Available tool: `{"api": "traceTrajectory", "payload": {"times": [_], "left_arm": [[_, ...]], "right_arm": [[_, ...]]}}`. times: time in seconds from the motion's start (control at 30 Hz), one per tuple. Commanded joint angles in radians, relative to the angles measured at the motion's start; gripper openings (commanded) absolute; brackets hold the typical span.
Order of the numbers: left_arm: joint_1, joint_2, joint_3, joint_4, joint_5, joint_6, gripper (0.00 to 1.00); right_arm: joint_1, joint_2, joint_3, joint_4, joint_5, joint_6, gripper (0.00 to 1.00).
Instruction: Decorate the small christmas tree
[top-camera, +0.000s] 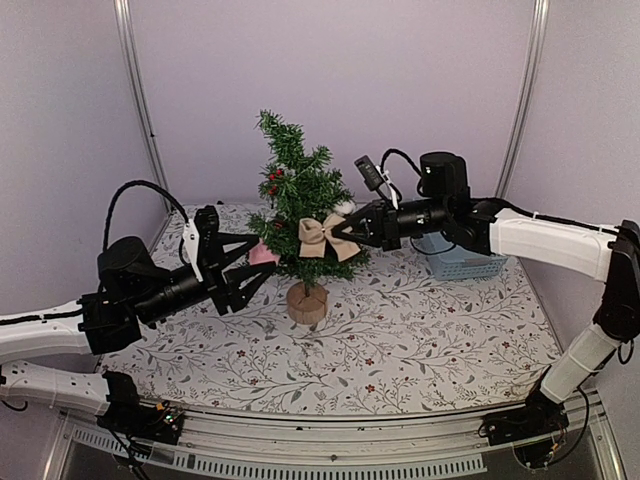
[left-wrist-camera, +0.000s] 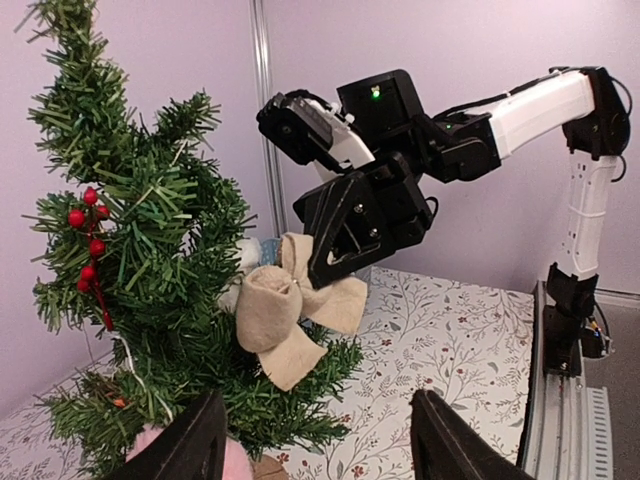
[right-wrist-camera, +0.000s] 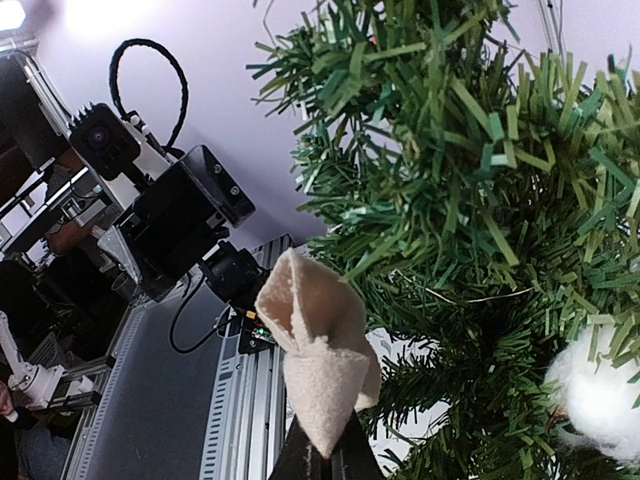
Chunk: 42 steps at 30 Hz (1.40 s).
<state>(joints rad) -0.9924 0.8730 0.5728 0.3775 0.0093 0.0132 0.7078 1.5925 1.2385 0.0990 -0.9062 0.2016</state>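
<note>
small christmas tree (top-camera: 296, 196) — bow (top-camera: 325, 236) against it

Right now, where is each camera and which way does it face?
Top: above and behind, looking down on the small christmas tree; left arm, right arm show.
Left wrist: beside the tree, facing the right hand; its open fingers show below.
Right wrist: against the branches, facing the left arm; its shut hand pinches the beige bow.
Shared: tree, bow.

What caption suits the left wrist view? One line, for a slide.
Right gripper holds a beige bow against the tree; left gripper open below.
</note>
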Motion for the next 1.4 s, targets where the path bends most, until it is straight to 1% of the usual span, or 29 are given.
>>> {"api": "traceTrajectory", "payload": {"times": [0.0,0.17,0.47,0.63,0.83,1.03,1.17,1.37], "left_arm": [[0.018,-0.006,-0.023,0.032,0.010,-0.003,0.64],[0.021,-0.010,-0.021,0.024,0.012,0.005,0.64],[0.027,-0.013,-0.022,0.018,0.016,0.007,0.64],[0.029,-0.003,-0.018,0.015,0.019,0.008,0.64],[0.031,0.007,-0.012,0.016,0.021,0.011,0.64],[0.032,0.001,-0.011,0.006,0.016,0.014,0.64],[0.032,0.001,-0.011,0.004,0.015,0.014,0.64],[0.032,0.001,-0.008,-0.004,0.012,0.013,0.64]], "right_arm": [[0.003,0.019,0.054,0.064,0.011,-0.002,0.00],[-0.001,0.062,0.093,0.018,-0.005,-0.033,0.00],[-0.001,0.114,0.062,-0.023,-0.006,-0.094,0.00],[-0.001,0.111,0.050,-0.036,0.005,-0.110,0.00],[-0.011,0.122,0.055,-0.025,0.033,-0.097,0.00],[-0.019,0.114,0.051,-0.018,0.124,-0.069,0.01],[-0.022,0.112,0.052,-0.023,0.158,-0.061,0.01],[-0.025,0.097,0.045,-0.056,0.139,-0.079,0.00]]}}
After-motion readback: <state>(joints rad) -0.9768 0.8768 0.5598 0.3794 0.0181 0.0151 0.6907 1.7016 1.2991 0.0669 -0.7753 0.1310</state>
